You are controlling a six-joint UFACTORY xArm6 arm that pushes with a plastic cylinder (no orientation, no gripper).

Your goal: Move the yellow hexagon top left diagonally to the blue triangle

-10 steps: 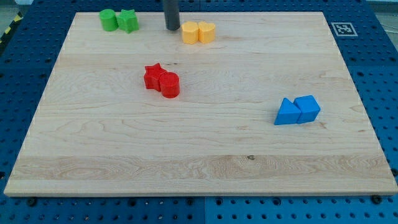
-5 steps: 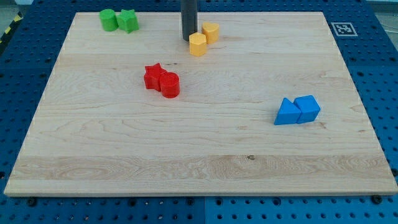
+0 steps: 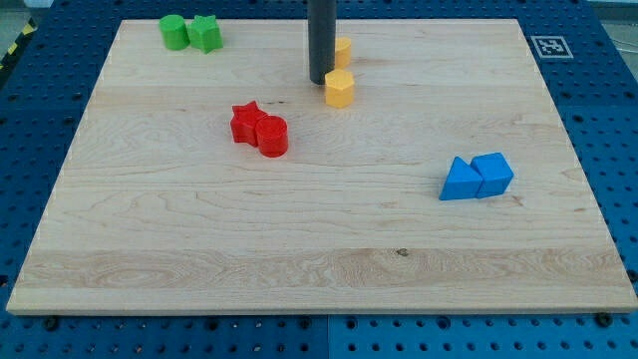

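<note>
Since the earlier frames the yellow hexagon (image 3: 340,88) has been shoved down and to the view's right, away from the other yellow block (image 3: 342,52), and the rod has travelled with it. My tip (image 3: 320,81) is now seen touching or just beside the hexagon's left side, slightly above it. No end effector with jaws is fitted, so no open or closed state applies; only the bare rod is present.

The hexagon is placed near the top centre of the bench (image 3: 199,259), well apart from the blue triangle (image 3: 461,180), which sits at the view's right, touching a blue block (image 3: 493,172) on its right.

Step judged in hand: the push of the hexagon toward the triangle, early to mid way. The next move is judged to need continued pushing down and rightward, stopped short so the hexagon is left up-left of the triangle.

Untouched: red star (image 3: 245,122) with red cylinder (image 3: 271,136), green cylinder (image 3: 173,31), green block (image 3: 205,33).
</note>
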